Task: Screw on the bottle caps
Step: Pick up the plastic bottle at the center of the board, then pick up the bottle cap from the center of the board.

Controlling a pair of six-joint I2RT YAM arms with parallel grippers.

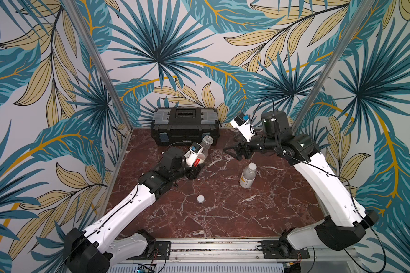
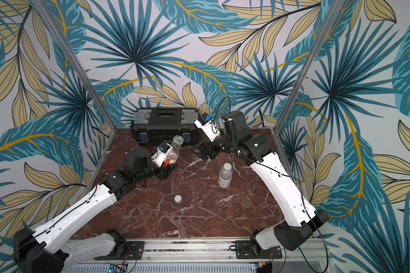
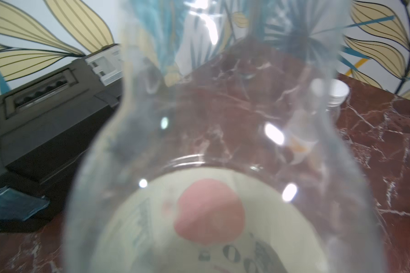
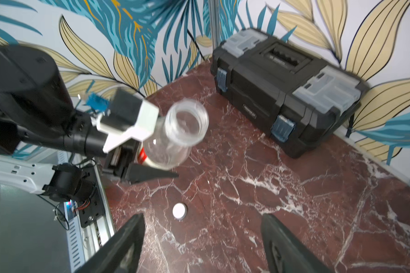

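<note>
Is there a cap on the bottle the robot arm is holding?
No, in the right wrist view the bottle has an open mouth, and a white cap lies loose on the table.

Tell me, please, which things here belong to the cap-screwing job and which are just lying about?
Job in hand:
- open bottle
- loose cap
- capped bottle

Lying about:
- black toolbox
</note>
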